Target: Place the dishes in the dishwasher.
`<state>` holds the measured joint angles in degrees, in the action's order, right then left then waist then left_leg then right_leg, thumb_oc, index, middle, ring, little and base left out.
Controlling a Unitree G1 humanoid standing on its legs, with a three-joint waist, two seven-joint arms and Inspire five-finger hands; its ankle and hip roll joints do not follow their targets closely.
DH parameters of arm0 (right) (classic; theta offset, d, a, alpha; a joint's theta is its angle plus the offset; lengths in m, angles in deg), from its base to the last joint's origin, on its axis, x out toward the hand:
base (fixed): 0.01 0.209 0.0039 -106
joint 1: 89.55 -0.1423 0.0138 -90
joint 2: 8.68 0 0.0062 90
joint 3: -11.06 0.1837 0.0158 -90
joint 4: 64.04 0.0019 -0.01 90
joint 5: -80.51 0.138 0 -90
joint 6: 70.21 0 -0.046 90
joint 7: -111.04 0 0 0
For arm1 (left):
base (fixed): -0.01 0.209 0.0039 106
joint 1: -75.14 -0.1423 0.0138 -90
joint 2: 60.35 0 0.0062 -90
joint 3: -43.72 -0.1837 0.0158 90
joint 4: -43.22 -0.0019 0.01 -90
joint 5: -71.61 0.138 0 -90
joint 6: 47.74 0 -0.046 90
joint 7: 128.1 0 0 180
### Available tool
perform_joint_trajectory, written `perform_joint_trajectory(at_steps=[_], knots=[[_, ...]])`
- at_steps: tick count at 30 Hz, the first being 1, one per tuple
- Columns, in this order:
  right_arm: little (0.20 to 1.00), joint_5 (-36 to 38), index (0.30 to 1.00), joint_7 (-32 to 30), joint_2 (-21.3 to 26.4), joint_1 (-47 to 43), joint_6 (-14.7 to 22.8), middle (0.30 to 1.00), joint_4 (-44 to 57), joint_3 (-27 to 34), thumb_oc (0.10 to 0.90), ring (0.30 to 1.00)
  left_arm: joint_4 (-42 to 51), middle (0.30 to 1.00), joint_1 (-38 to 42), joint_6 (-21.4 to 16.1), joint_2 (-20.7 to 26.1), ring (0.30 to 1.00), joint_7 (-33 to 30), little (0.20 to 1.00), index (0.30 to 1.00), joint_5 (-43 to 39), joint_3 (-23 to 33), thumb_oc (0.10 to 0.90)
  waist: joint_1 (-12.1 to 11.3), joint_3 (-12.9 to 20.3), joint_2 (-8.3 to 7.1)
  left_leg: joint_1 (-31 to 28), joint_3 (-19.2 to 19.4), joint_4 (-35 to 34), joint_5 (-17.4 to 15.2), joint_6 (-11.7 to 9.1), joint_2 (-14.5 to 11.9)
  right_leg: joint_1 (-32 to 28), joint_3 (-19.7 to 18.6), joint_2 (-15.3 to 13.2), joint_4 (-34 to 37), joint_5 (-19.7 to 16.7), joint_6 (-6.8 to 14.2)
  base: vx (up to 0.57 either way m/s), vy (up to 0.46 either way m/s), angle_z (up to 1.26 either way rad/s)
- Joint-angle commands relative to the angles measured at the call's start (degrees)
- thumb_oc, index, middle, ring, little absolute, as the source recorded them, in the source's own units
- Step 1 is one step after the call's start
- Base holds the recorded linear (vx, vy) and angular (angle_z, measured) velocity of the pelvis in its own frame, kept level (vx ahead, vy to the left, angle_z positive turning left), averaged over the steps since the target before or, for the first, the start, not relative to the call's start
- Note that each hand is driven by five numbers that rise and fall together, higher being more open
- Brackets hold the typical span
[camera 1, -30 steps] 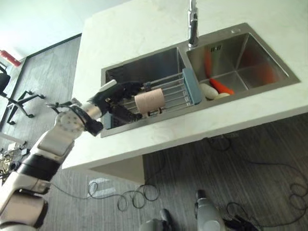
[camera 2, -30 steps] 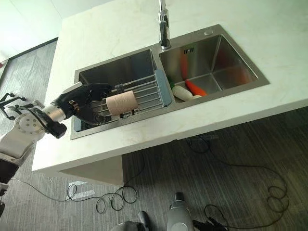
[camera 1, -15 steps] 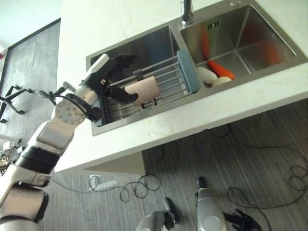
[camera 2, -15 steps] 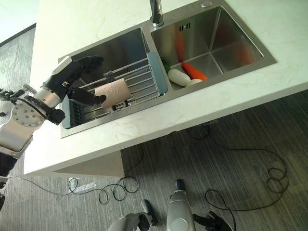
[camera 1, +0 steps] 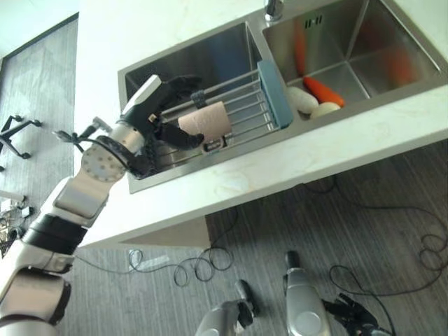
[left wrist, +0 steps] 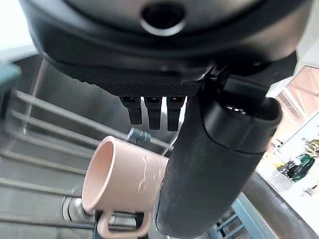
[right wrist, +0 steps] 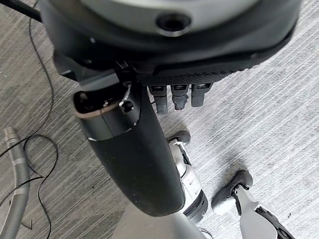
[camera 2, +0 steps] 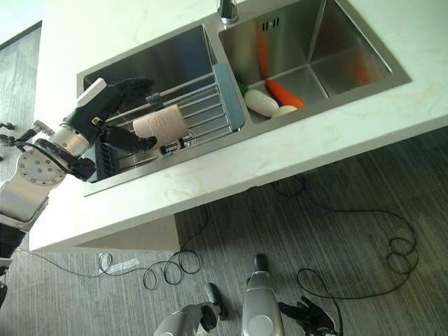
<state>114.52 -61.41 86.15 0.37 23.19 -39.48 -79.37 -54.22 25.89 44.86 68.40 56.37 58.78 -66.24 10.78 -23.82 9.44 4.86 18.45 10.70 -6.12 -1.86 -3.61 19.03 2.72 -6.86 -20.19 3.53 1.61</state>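
A pale stone counter (camera 1: 175,35) carries a double stainless sink (camera 1: 231,52) let into its front edge. The sink's left basin (camera 2: 168,59) is spanned by a wire drying rack (camera 1: 241,112) whose blue end piece (camera 1: 274,94) sits against the divider between the basins. The right basin (camera 2: 308,49) holds vegetables at its front left corner: an orange carrot (camera 2: 283,93), a white radish (camera 2: 260,102) just beside it, and another pale piece (camera 2: 283,110) touching both, with some green (camera 2: 241,85) behind them. Only the foot of the tap (camera 2: 227,8) is visible, at the sink's rear edge above the divider.

The left hand (camera 1: 157,108) reaches over the rack's left end from the front left corner of the counter. Its fingers arch over the rack's back rail and its thumb (left wrist: 209,169) stretches forward along the side of a pink mug (camera 1: 205,121). The mug lies on its side on the rack bars, mouth turned toward the hand, handle (left wrist: 122,226) downward between the bars. The thumb touches the mug's wall; the fingers (left wrist: 152,112) are extended above it rather than wrapped round it, so the hand is spread and not gripping.

The right hand (right wrist: 149,124) hangs low over the grey wood-grain floor (right wrist: 259,114), its thumb and fingers straight and relaxed, holding nothing.
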Motion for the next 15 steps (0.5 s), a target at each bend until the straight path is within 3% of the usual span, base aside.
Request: perform_joint_trajectory(at_steps=[1,15], knots=[[0.9,2.46,0.9,0.2,0.93,3.05,0.2,0.9,0.82,-1.71,0.8,0.9,2.04,0.9,3.07,-2.35,1.15,0.9,-3.22,0.9,0.9,1.44,5.81,0.8,-0.09,3.98,-1.13,5.76,-6.97,6.49,-3.24,-1.9,-1.97,-4.3,0.47,-4.85,3.0,2.99,7.15,0.02,0.016,-0.1],[0.9,3.7,0.9,-0.95,1.65,2.25,-0.23,0.9,3.6,-2.03,0.8,0.9,1.12,0.9,3.24,-0.87,0.89,0.9,-2.64,0.9,0.9,4.28,4.71,0.8,0.38,1.13,-0.44,7.31,-7.38,6.49,-2.72,-1.85,-1.57,-2.75,-0.23,-5.34,3.0,2.41,7.18,0.0,0.017,-0.04]])
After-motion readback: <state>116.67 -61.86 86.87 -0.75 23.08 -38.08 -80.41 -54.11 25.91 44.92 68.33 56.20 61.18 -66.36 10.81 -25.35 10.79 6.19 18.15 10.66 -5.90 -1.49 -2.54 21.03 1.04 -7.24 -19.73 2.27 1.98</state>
